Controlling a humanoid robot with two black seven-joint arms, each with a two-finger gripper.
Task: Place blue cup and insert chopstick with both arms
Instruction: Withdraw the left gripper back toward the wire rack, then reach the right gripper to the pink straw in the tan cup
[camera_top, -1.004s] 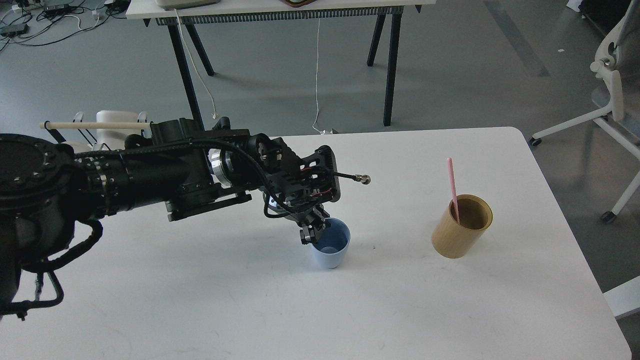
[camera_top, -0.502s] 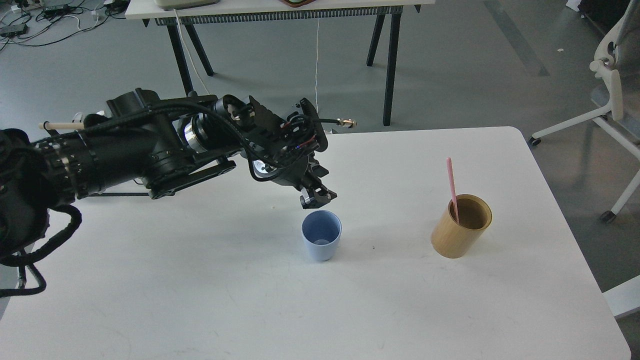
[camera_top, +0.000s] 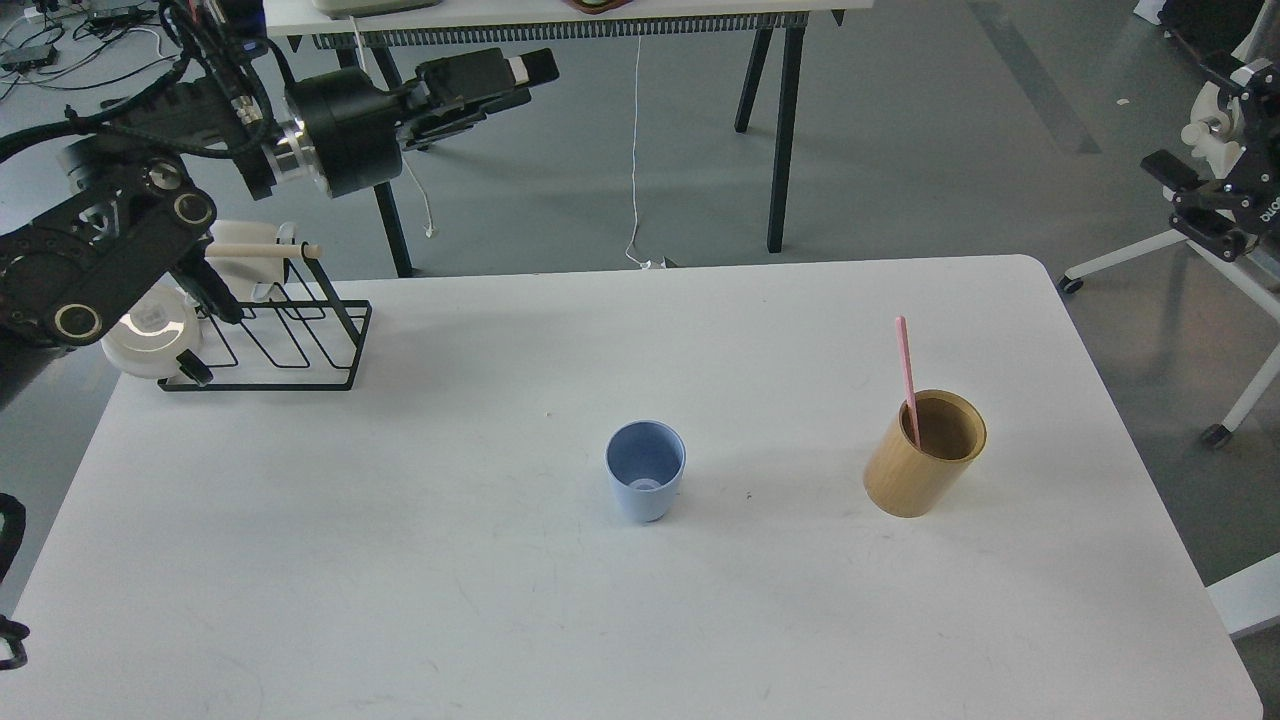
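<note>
Blue cup (camera_top: 645, 470), smooth tapered plastic, upright, chopstick (camera_top: 906, 378) thin pink, seemingly plastic

Tan wooden cylinder (camera_top: 922, 455) upright on the white table (camera_top: 400, 560); black wire rack (camera_top: 275, 335) (far-left corner).
</note>
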